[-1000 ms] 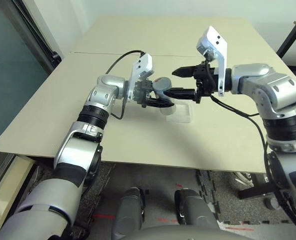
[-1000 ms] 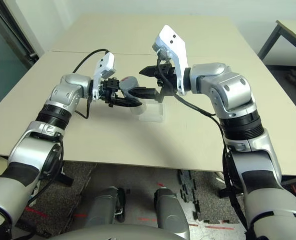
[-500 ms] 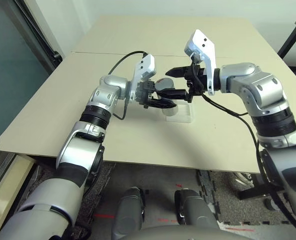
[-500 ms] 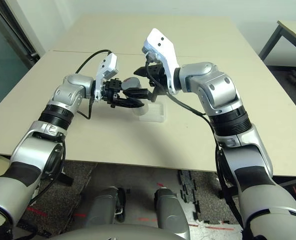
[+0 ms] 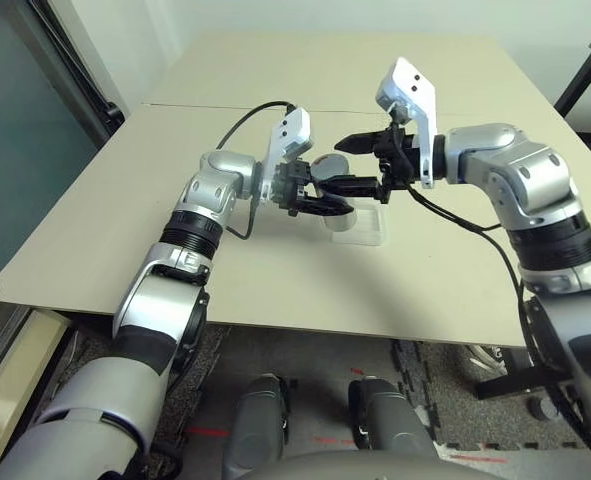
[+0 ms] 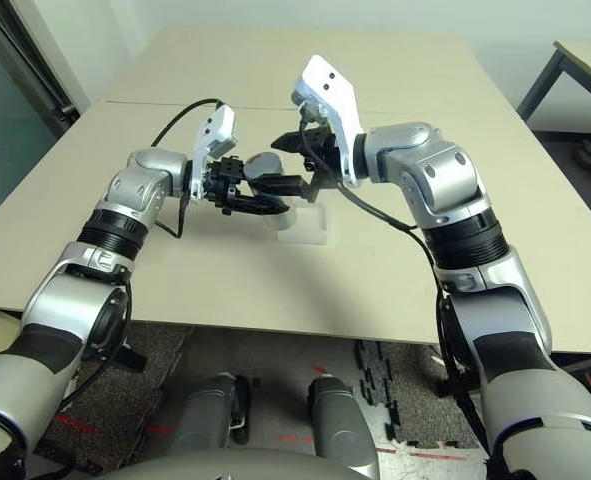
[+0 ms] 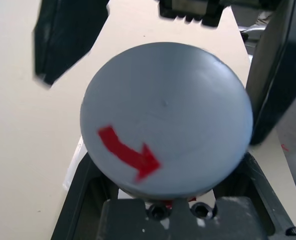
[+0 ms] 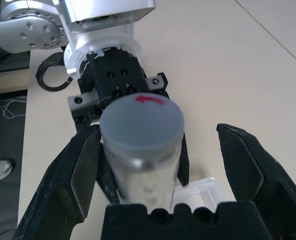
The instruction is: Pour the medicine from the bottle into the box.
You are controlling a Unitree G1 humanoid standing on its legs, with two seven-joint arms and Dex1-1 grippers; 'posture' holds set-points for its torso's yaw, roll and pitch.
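left gripper (image 5: 320,195): you have it clamped on the bottle (image 8: 140,150), held above the table (image 5: 275,280) with its grey cap (image 7: 165,117) facing up.
right gripper (image 5: 350,165): you have its fingers (image 8: 253,170) spread wide, one on each side of the cap, not touching.
box (image 5: 360,225): clear, on the table just under both grippers.
cap mark: red arrow (image 7: 129,151).

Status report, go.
Left gripper shut on the bottle, cap on. Right gripper open, its fingers either side of the cap. Box on the table underneath. Nothing in the way.
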